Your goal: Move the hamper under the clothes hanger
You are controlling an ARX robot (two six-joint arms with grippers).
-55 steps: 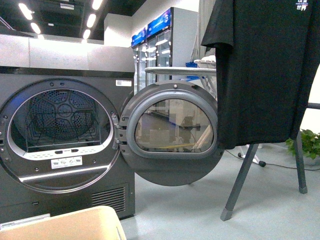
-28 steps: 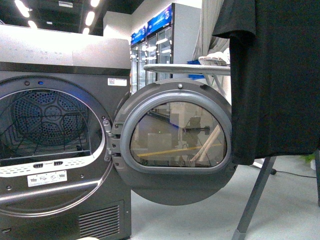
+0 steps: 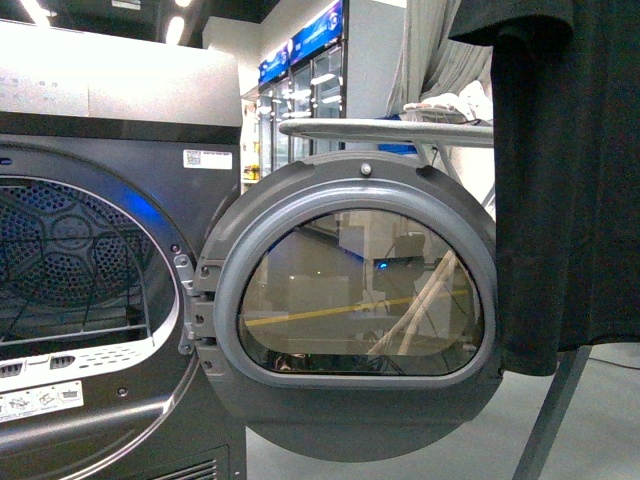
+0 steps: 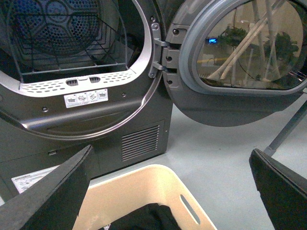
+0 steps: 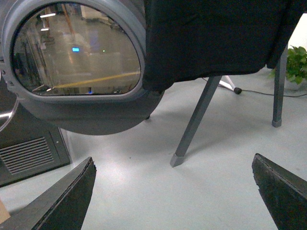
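The beige hamper (image 4: 144, 189) shows mainly in the left wrist view, on the floor in front of the dryer, with dark clothing (image 4: 144, 218) inside it. My left gripper (image 4: 171, 152) hangs open above the hamper's far rim, its fingers wide apart on either side. The clothes hanger shows as slanted grey legs (image 5: 196, 115) (image 3: 555, 420) with a black T-shirt (image 3: 570, 180) draped over it; its bar is out of view. Above the bare floor by the near leg's foot, my right gripper (image 5: 173, 158) is open and holds nothing.
The dark grey dryer (image 3: 200, 130) fills the left, its round door (image 3: 360, 310) swung open towards the rack. An ironing board (image 3: 390, 130) and glass-door fridges (image 3: 310, 90) stand behind. A potted plant (image 5: 297, 62) and a floor cable lie beyond the rack.
The front view has closed in on the dryer. Door and drum now look larger, and the hamper's rim has dropped out of the bottom of that view.
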